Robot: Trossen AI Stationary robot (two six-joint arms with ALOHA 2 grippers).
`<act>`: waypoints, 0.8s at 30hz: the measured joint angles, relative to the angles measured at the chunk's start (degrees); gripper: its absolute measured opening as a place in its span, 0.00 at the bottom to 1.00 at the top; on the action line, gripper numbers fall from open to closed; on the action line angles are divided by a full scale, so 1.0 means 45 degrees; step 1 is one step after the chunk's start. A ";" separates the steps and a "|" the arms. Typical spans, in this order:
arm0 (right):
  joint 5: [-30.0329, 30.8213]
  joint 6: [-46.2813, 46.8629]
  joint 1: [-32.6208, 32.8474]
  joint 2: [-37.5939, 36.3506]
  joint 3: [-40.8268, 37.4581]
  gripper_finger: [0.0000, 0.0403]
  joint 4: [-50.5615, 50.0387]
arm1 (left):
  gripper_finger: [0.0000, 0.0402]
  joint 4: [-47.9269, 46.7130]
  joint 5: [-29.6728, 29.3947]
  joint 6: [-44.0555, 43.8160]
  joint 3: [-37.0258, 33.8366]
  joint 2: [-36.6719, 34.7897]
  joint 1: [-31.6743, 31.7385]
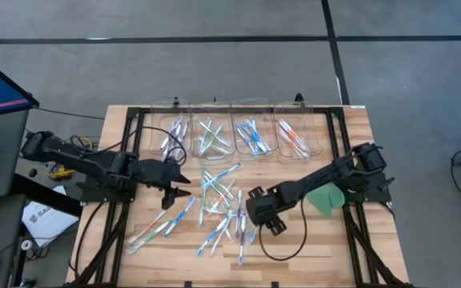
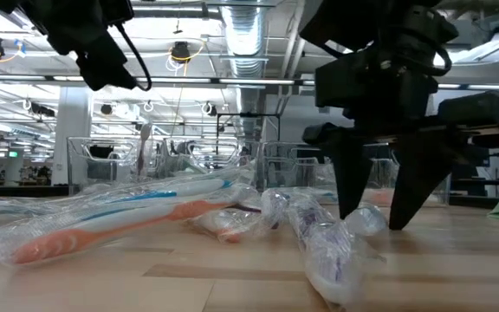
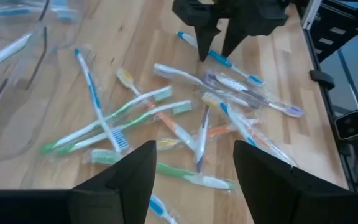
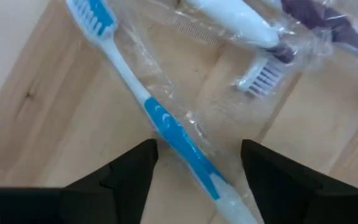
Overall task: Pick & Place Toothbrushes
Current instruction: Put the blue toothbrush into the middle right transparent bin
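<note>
Nearest the camera, wrapped translucent plastic toothbrushes [image 1: 218,210] with purple, green, blue and orange accents lie scattered loose on the pale wooden slatted surface [image 1: 358,248]. The right hand [image 1: 253,210] stands low at the right edge of this heap, fingers spread wide and empty, straddling a blue-and-white wrapped toothbrush [image 4: 160,118] that lies flat between them. Just right of that arm rests a flat green mitt-shaped piece [image 1: 326,198]. The left hand [image 1: 184,186] hovers at the heap's left edge, fingers apart and holding nothing. Farther back, four clear plastic bins [image 1: 242,134] sit in a row, each holding a few toothbrushes of one colour. The job looks partly done: some brushes are binned, but many remain on the surface.
</note>
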 joint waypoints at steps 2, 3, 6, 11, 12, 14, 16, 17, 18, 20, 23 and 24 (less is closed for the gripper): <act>0.0041 0.0280 -0.0012 0.0012 0.0006 0.51 -0.0125 | 0.52 0.0068 -0.0003 0.0000 0.0001 0.0000 -0.0138; 0.0042 0.0424 -0.0015 0.0011 0.0006 0.46 -0.0178 | 0.52 0.0073 0.0000 0.0000 0.0002 0.0000 -0.0171; -0.0050 0.0822 0.0019 -0.0227 -0.0069 0.29 -0.0225 | 0.52 0.0152 -0.0005 0.0000 0.0002 0.0000 -0.0229; 0.0018 0.0954 0.0112 -0.0834 -0.0168 0.04 -0.0389 | 0.52 0.0240 -0.0449 0.0013 -0.0010 0.0042 -0.0229; 0.0039 0.1187 0.0107 -0.0977 -0.0203 0.04 -0.0545 | 0.52 0.0411 -0.0452 0.0010 -0.0077 0.0080 -0.0229; 0.0110 0.1736 0.0096 -0.1246 -0.0247 0.05 -0.1001 | 0.52 0.0553 -0.0452 0.0005 -0.0331 0.0078 -0.0229; 0.0262 0.2356 0.0087 -0.1603 -0.0232 0.03 -0.1485 | 0.52 0.0974 -0.0406 0.0005 -0.0675 0.0089 -0.0229; 0.0340 0.2618 0.0087 -0.1836 -0.0220 0.02 -0.1902 | 0.52 0.1149 -0.0345 0.0008 -0.0866 0.0087 -0.0229; 0.0360 0.2877 0.0089 -0.2051 -0.0213 0.02 -0.2308 | 0.52 0.1233 -0.0305 0.0005 -0.1046 0.0087 -0.0229; 0.0678 0.3487 0.0097 -0.2428 -0.0213 0.02 -0.2982 | 0.52 0.1315 -0.0299 0.0005 -0.1345 0.0087 -0.0230; 0.1225 0.4175 0.0107 -0.3146 -0.0209 0.02 -0.3740 | 0.52 0.1494 -0.0301 0.0005 -0.1726 0.0083 -0.0229; 0.1401 0.4419 0.0107 -0.3415 -0.0193 0.01 -0.3936 | 0.52 0.1547 -0.0300 0.0005 -0.1844 0.0083 -0.0229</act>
